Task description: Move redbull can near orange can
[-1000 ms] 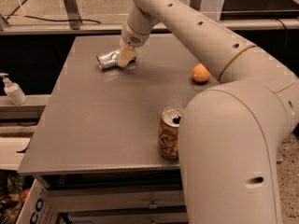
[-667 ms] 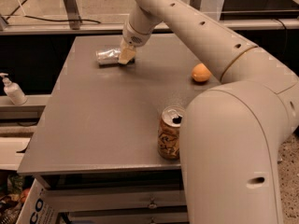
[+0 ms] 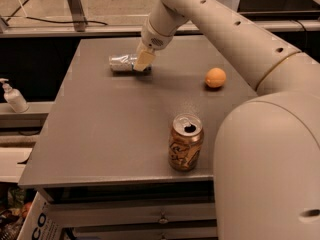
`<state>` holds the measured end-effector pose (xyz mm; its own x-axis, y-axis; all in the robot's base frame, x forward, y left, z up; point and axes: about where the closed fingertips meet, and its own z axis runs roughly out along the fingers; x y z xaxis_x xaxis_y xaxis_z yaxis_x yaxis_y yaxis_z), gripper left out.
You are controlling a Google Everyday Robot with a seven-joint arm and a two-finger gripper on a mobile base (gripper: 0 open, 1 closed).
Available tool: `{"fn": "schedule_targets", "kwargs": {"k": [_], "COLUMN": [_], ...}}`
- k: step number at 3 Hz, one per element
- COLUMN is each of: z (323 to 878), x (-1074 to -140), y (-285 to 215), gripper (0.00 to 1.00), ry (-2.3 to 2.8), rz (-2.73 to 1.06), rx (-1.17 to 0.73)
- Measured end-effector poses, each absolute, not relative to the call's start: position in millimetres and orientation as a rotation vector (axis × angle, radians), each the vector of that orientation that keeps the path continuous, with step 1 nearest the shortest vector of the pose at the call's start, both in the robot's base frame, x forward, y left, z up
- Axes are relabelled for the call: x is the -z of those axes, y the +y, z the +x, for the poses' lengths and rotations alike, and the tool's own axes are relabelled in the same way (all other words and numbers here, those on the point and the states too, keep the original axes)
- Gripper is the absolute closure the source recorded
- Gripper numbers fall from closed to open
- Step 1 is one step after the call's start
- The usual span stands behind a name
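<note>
We have the gripper (image 3: 143, 60) down at the far left of the table (image 3: 110, 129), right against the right end of the redbull can (image 3: 121, 62), which lies on its side. We cannot tell whether it clamps the can or only meets it. The orange can (image 3: 185, 142) stands upright near the front edge, well apart from the redbull can, and an orange fruit (image 3: 215, 77) sits farther back on the right.

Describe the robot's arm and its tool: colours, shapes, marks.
The arm is thick, round and off-white, with small dark holes along it and a thin yellowish ring. The tool, at the far side of the table by the silver can, is pale yellow and flat.
</note>
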<state>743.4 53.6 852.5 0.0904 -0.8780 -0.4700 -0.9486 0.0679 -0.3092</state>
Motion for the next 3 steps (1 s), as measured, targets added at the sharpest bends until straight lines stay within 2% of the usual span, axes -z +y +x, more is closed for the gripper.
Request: {"fn": "schedule_targets", "kwargs": {"k": [3], "z": [657.9], "x": [-881.4], "y": [-18.7], "gripper": [1.00], "ry": [1.757], "rz": [-1.825], "rx": [-0.237]}}
